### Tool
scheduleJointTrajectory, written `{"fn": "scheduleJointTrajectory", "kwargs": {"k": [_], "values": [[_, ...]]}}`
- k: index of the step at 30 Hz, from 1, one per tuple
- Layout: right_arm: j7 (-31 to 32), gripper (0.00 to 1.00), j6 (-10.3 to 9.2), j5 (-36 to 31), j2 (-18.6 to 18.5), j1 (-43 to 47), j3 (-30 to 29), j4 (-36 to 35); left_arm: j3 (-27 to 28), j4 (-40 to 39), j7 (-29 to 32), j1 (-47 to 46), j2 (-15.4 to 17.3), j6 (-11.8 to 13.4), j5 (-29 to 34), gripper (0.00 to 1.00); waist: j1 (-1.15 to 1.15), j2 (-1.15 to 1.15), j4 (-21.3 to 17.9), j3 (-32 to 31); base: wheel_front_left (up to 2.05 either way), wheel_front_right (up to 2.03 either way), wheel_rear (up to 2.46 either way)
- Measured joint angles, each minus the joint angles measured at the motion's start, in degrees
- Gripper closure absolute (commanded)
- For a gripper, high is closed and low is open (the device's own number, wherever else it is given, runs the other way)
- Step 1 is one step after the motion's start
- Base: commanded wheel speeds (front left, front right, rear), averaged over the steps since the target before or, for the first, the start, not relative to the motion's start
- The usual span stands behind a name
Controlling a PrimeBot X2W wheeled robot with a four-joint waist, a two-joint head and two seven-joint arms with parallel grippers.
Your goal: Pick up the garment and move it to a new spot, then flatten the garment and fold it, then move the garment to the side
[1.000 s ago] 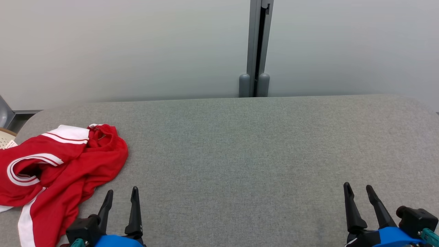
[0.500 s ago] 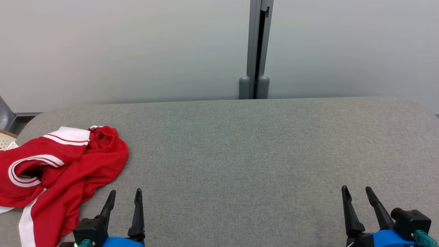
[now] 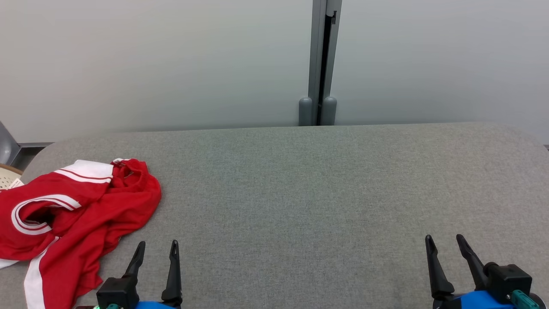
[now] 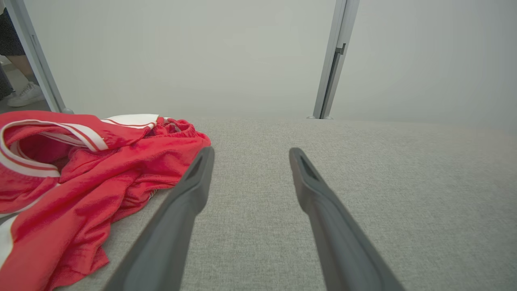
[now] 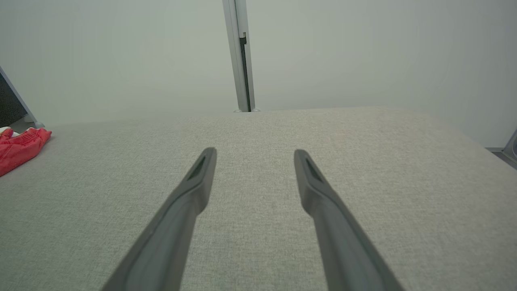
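Note:
The garment (image 3: 73, 219) is a red piece of sportswear with white stripes, lying crumpled at the left end of the grey table (image 3: 300, 193). My left gripper (image 3: 157, 246) stands open at the lower left, just right of the cloth and not touching it. In the left wrist view the garment (image 4: 80, 173) lies to the left of my left gripper (image 4: 248, 155), whose jaws hold nothing. My right gripper (image 3: 443, 240) stands open and empty at the lower right. In the right wrist view my right gripper (image 5: 255, 157) points over bare fabric, with the garment (image 5: 18, 147) far off at the left edge.
A pale wall with a grey vertical post (image 3: 319, 64) stands behind the table's far edge. A pale perforated object (image 3: 7, 177) sits beyond the table's left end. A person's shoe (image 4: 24, 95) shows at the far left of the left wrist view.
The whole head view has shifted slightly, so the camera moved. Both grippers sit a little lower in the picture than before. The garment lies as it did.

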Motion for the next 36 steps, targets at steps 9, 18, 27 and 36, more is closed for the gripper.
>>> {"fn": "scheduleJointTrajectory", "kwargs": {"k": [9,18,27,36], "values": [[-0.04,0.00,0.00,-0.08,-0.01,0.02,0.07,-0.04,0.33,-0.41,0.08,0.12,-0.08,0.25,-1.21,0.00,0.00,0.00,-0.10,0.29,0.00,0.00,0.00],[-0.22,0.00,0.00,-0.02,-0.03,0.23,0.01,-0.29,0.21,-0.68,0.31,0.13,-0.03,0.52,-1.78,0.00,0.00,0.00,0.56,0.43,0.00,0.00,0.00],[-0.52,0.00,0.05,0.18,-0.07,1.20,-0.35,-1.05,0.24,-1.79,0.32,-0.01,0.59,0.93,-2.18,0.00,0.00,0.00,7.02,0.67,0.00,0.00,0.00],[-1.07,0.00,0.05,1.14,-0.07,1.18,-0.03,-0.73,0.79,-3.78,1.57,0.15,2.09,1.44,-2.65,0.00,0.00,0.00,18.36,0.92,0.00,0.00,0.00]]}}
